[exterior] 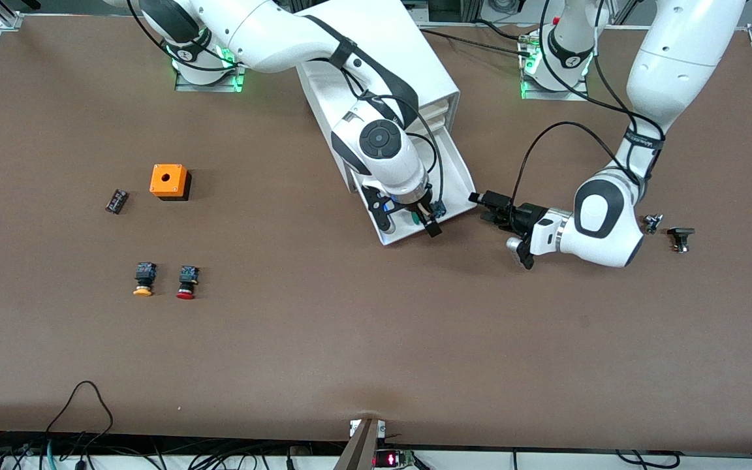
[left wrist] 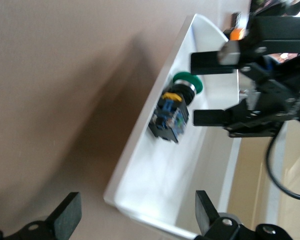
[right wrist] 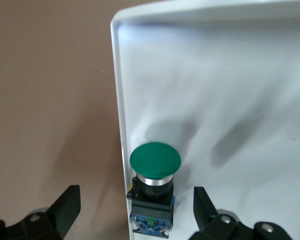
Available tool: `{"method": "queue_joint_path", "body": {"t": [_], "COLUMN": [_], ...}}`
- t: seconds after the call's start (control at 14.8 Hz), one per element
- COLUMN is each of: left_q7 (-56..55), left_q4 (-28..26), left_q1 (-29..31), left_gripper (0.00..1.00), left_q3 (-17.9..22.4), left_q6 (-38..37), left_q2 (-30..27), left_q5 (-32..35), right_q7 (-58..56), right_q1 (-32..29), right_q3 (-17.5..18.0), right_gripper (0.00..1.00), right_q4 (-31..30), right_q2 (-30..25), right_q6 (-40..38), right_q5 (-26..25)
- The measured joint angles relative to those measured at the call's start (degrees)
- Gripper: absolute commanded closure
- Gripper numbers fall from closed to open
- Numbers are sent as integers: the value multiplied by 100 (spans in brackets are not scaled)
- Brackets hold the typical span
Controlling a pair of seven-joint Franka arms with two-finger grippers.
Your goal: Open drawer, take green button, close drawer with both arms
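Button is seen lying on its side in the pulled-out drawer, against the drawer's front wall. No legible writing is made out on it. Its long axis runs along that wall: green mushroom cap toward the drawer's left side, bluish rear toward its right side. Silver collar under the cap, then black body. Right tool is held over the drawer, fingers spread wide on either side of the button, nothing gripped. Left tool is held low over the surface beside the drawer's front corner, fingers apart, empty.
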Motion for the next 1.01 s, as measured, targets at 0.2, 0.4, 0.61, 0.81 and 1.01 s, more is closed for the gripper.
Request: {"method": "queue_joint_path", "body": {"t": [0.2,0.4,0.61,0.81,1.01], "left_q7": [-1384,-3004,-4280,-5183,-5482], "left_q4": [530,1234,1943,2401,2820], "left_q1": [0,-38,-143,-213,-276], "left_gripper": [0,0,0,0,0], "left_q3": [0,-24,-64,-76,-97], "left_q6": [-681,-1449,-2049,-2297,-2319], "left_q2": [-212,-351,-381,-381,-398], "left_q5": [804,1498,1867,2305,3212], "right_q7": [48,58,59,58,-27], "right_q1": [34,36,43,44,32], "right_q3": [0,0,0,-13,-64], "right_gripper": [75,100,100,100,100], "right_q4": [0,14,31,116,595], "right_q2": [76,76,76,74,37], "right_q6": [76,81,78,-125,-733], "right_q5": [0,0,0,-1,-2]}}
